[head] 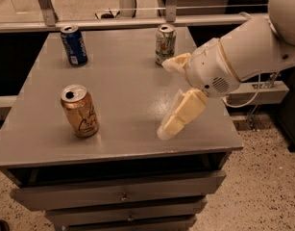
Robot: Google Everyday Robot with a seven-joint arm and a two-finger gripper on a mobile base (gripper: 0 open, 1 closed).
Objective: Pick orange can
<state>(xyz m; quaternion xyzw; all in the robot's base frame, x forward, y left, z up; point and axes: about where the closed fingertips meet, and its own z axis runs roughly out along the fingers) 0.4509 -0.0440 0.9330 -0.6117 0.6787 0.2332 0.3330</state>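
Note:
The orange can (80, 111) stands upright on the grey table (123, 85), near its front left. It has a tan-orange body, dark cursive lettering and a silver top. My gripper (166, 97) reaches in from the right above the table's right half, well to the right of the can and not touching it. Its two cream fingers (181, 114) are spread wide apart, one toward the far side and one toward the front. It holds nothing.
A blue can (73, 44) stands at the back left. A white-and-green can (165, 44) stands at the back right, close behind my gripper's far finger. Drawers (118, 194) sit below the table front. A rail (137, 22) runs behind the table.

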